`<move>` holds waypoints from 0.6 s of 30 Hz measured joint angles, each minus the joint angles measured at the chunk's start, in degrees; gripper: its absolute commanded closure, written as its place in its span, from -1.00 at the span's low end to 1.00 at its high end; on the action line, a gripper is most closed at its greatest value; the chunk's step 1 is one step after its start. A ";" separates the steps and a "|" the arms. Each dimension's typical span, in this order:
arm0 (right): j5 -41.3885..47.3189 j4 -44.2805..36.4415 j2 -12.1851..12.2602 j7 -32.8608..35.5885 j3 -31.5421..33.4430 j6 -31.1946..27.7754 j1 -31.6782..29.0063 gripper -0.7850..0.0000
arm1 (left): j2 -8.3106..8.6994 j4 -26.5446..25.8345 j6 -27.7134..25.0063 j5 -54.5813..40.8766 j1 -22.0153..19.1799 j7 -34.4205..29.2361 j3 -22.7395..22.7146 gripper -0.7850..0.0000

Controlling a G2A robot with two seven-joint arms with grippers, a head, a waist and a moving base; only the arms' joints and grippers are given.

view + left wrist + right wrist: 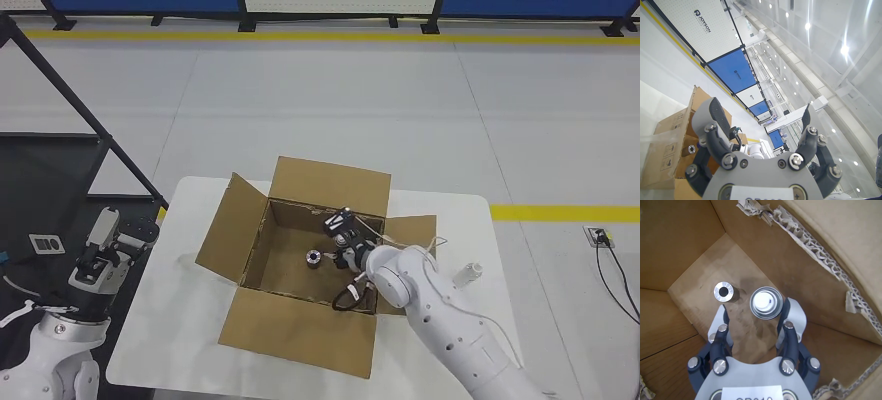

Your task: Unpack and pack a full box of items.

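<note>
The white table (185, 310) carries one big thing, an open cardboard box (330, 182). It sits about mid-table with all four flaps folded out, the far flap towards the table's far edge and the near one almost at the near edge. From my right wrist I see the box's brown walls (677, 237) and a ragged, torn corrugated edge along one side.

My right arm reaches down into the box from the right edge of the table. The right claw (345, 245) hangs above the box floor, towards the box's right wall. Its fingers are spread wide (755, 308) and pinch nothing.

My left claw (103, 238) is off the table altogether, just past the left edge, well apart from the box. It points upward, fingers spread (761, 113) with nothing between them.

Two things stand upright on the box floor. The can (766, 303), dark-rimmed with a white cap, stands below the gap of my right claw, closer to one finger (791, 311) than to the other. The metal tube (724, 292), hollow with a dark bore, stands just beside the can without touching it, outside my claw's gap. From above the tube (313, 258) shows near the middle of the box floor.

A small white bottle (467, 271) lies on the table near its right edge, outside the box.
</note>
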 measured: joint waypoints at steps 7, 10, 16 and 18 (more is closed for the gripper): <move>-3.66 -12.95 1.60 3.44 3.71 0.32 -5.79 -1.00 | 0.00 0.00 0.00 0.00 0.00 0.00 0.00 -1.00; -5.19 -20.42 2.37 5.21 5.89 0.12 -8.78 -1.00 | 0.00 0.00 0.00 0.00 0.00 0.00 0.00 -1.00; -9.66 -43.02 4.92 8.72 16.78 -0.31 -18.75 -1.00 | 0.00 0.00 0.00 0.00 0.00 0.00 0.00 -1.00; -11.97 -51.14 5.83 9.68 23.24 0.64 -23.51 -1.00 | 0.00 0.00 0.00 0.00 0.00 0.00 0.00 -1.00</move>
